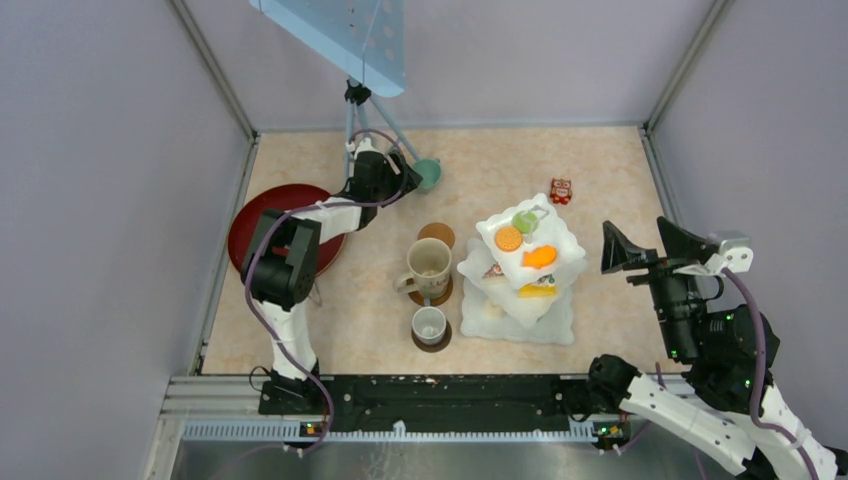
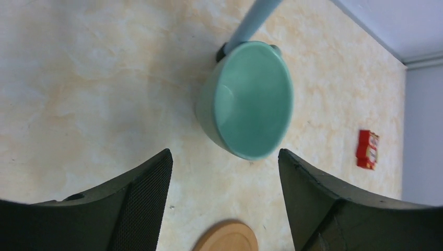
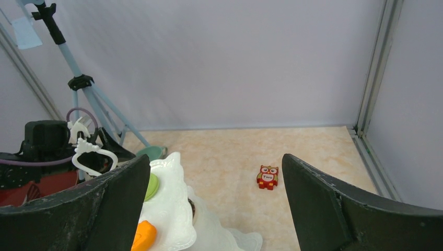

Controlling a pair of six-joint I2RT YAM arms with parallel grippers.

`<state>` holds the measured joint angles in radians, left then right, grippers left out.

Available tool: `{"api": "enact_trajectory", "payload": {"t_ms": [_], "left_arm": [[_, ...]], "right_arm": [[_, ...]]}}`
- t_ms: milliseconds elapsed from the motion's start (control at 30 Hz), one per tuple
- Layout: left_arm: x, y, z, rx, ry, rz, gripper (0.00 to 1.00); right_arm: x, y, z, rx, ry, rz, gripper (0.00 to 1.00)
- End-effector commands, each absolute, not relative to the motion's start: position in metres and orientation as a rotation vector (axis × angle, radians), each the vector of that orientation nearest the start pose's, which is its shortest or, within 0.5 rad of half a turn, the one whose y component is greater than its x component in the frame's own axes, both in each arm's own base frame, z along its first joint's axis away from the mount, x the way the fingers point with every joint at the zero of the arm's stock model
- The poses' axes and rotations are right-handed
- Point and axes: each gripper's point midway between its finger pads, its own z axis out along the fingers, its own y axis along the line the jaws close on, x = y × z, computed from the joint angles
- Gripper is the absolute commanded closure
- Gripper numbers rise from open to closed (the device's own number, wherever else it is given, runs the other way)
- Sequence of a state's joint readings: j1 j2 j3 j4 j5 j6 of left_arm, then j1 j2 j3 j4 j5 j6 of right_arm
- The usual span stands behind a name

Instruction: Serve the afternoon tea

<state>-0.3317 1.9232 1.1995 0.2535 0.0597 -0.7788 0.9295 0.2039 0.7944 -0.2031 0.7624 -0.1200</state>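
Observation:
The teal mug [image 1: 428,173] [image 2: 251,99] stands upright on the table at the back, against a tripod foot. My left gripper [image 1: 408,172] [image 2: 224,157] is open just short of it, and the mug lies beyond the fingertips, untouched. An empty brown coaster [image 1: 436,235] [image 2: 227,238] lies nearer. The tall beige mug [image 1: 430,268] and the small grey mug [image 1: 430,323] each sit on a coaster. The white tiered stand [image 1: 560,318] [image 3: 172,209] carries toy cakes and cookies. My right gripper [image 1: 645,245] [image 3: 215,162] hangs open to the right of the stand, holding nothing.
A red owl toy [image 1: 561,191] [image 3: 267,177] [image 2: 368,149] lies behind the stand. A round dark-red tray [image 1: 270,215] sits at the left under my left arm. A blue tripod [image 1: 352,110] [image 2: 253,18] stands at the back. Walls close in on three sides.

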Motion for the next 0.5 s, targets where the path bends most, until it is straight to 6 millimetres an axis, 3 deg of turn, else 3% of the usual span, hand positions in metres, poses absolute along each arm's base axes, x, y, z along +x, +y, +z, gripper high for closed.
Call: {"api": "enact_trajectory", "payload": {"t_ms": [0, 100, 467], "left_arm": [[0.527, -0.211, 0.111, -0.499, 1.979, -0.674, 0.21], [0.538, -0.206, 0.102, -0.511, 2.000, -0.569, 0.22], [0.551, -0.216, 0.083, -0.511, 2.068, -0.361, 0.37]], "right_arm": [[0.176, 0.027, 0.403, 0.034, 1.274, 0.260, 0.06], [0.176, 0.028, 0.402, 0.031, 1.277, 0.257, 0.06], [0.175, 0.025, 0.400, 0.032, 1.279, 0.253, 0.06]]}}
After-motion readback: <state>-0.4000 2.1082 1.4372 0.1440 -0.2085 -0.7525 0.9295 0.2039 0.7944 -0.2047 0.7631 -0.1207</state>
